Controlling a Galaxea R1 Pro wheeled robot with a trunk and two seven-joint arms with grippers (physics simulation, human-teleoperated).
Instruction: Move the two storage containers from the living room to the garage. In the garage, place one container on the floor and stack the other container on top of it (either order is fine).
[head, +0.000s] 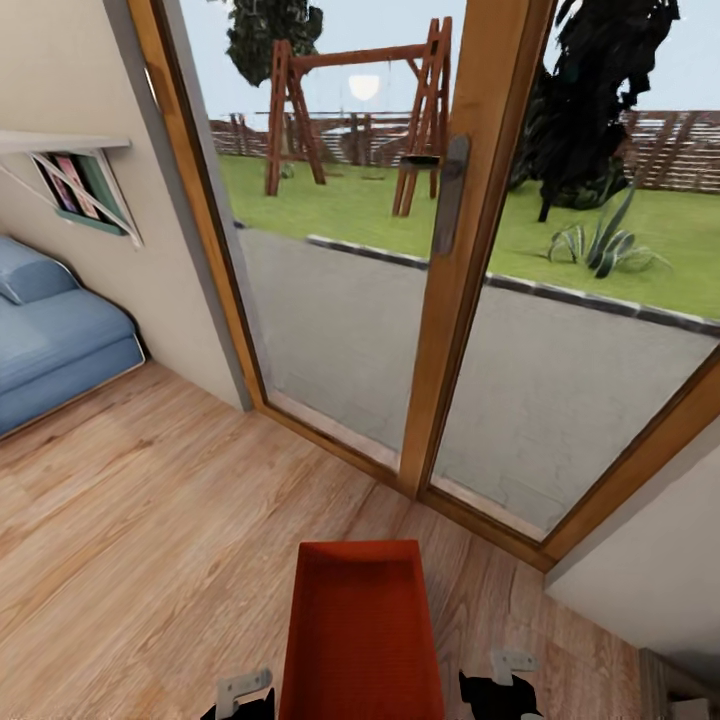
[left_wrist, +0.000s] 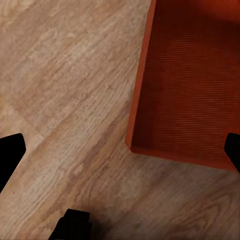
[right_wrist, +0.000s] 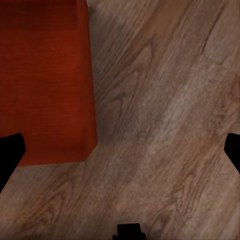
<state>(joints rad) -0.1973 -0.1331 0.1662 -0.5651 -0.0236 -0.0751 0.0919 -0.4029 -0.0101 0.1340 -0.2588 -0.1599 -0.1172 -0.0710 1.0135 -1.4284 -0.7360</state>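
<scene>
One rust-red storage container lies on the light wood-plank floor of the living room, low in the middle of the head view, its open top facing up and nothing inside. My left gripper hangs just left of it and my right gripper just right of it. The left wrist view has the container beside the left gripper, whose fingertips stand wide apart over bare planks. In the right wrist view the right gripper is equally open, next to the bin's wall. A second container is out of view.
Wood-framed glass doors stand close ahead, with a yard and swing set behind them. A blue cushion seat sits at the left under a wall shelf. A white wall corner juts in at the right.
</scene>
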